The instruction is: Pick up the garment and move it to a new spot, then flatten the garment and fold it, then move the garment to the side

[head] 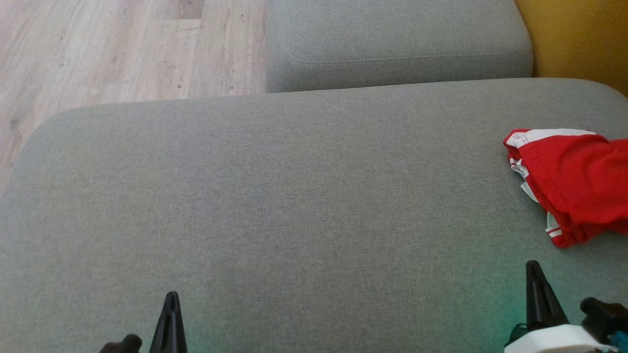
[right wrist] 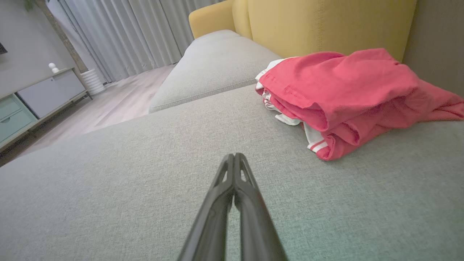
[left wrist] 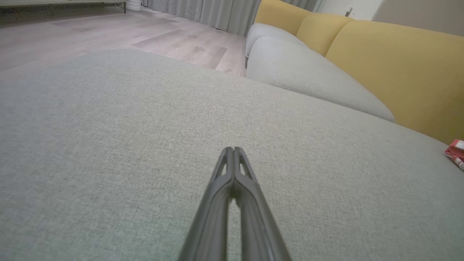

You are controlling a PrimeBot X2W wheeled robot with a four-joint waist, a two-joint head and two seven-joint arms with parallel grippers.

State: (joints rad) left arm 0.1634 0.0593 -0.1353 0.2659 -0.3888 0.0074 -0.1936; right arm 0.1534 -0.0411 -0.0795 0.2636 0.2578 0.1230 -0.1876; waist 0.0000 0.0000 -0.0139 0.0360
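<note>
A red garment (head: 574,186) with white trim lies bunched at the right edge of the grey sofa seat (head: 294,196). In the right wrist view the garment (right wrist: 348,94) sits ahead and to the right of my right gripper (right wrist: 235,156), which is shut and empty above the seat. That right gripper (head: 533,267) shows at the lower right of the head view, a little nearer than the garment. My left gripper (head: 171,296) is at the lower left, far from the cloth. It is shut on nothing (left wrist: 232,149), and a corner of the garment (left wrist: 456,153) peeks in at the far right.
A second grey cushion (head: 397,44) adjoins the seat at the back. The yellow backrest (head: 579,34) rises on the right. Wooden floor (head: 122,49) lies beyond the seat's left and far edges. A low cabinet (right wrist: 32,98) and curtains (right wrist: 127,32) stand further off.
</note>
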